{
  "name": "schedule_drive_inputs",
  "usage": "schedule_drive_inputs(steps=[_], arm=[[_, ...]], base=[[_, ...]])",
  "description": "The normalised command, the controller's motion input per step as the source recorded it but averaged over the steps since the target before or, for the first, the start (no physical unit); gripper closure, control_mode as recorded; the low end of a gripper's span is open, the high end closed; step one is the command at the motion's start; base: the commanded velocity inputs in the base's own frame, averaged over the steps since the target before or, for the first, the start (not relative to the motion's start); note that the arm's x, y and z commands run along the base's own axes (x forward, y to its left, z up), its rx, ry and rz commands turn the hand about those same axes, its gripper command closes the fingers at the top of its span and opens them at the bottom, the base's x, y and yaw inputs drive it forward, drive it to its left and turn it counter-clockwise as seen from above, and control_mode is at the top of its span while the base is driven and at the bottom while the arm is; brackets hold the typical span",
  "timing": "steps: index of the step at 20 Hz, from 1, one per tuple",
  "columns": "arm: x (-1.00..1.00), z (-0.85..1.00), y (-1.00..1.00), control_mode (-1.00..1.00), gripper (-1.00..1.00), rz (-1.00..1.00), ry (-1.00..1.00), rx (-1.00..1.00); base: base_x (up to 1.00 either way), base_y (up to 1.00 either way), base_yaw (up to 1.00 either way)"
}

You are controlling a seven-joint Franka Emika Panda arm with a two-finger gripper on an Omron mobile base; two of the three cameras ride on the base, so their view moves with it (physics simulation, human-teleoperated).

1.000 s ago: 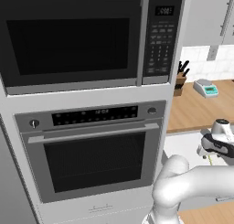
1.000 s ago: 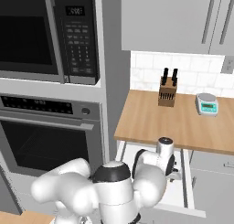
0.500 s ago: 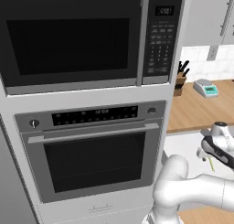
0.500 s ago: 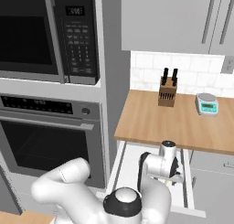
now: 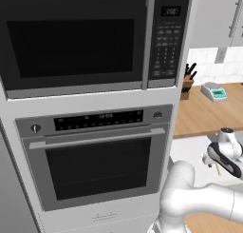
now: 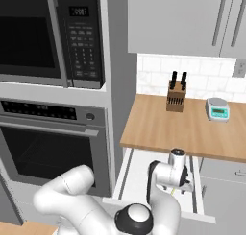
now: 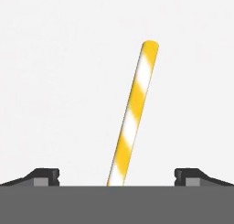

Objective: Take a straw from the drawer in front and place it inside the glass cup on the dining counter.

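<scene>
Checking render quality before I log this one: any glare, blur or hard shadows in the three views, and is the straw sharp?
Hand view: the straw is sharp, its yellow and white stripes clear, on the evenly lit white drawer floor with no cast shadow. Left base view: flat lighting, faint sheen on the oven glass. Right base view: no blur; soft shade under the worktop.

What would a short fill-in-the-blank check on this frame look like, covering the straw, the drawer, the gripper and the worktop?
1. The straw is striped yellow and ____.
2. The drawer under the wooden worktop stands pulled ____.
3. The gripper hangs over the straw with its jaws ____.
4. On the worktop, beside the small scale, stands a wooden ____ block.

Missing words: white; open; open; knife
</scene>
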Motion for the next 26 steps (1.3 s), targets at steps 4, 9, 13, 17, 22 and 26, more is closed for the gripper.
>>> schedule_drive_inputs(steps=[4, 9, 13, 17, 22, 26], arm=[[0.01, -0.39, -0.06, -1.0, 1.0, 0.0, 0.0, 0.0], [0.0, -0.45, -0.17, -1.0, 1.0, 0.0, 0.0, 0.04], [-0.01, -0.5, -0.15, -1.0, 1.0, 0.0, 0.0, 0.06], [-0.22, -0.46, -0.22, -1.0, 1.0, -0.03, 0.0, 0.1], [-0.61, -0.35, -0.4, -1.0, 1.0, -0.12, 0.0, 0.17], [-0.75, -0.09, -0.36, -1.0, 1.0, -0.12, -0.16, 0.15]], base=[[0.0, 0.0, 0.0], [0.0, 0.0, 0.0], [0.0, 0.0, 0.0], [0.0, 0.0, 0.0], [0.0, 0.0, 0.0], [0.0, 0.0, 0.0]])
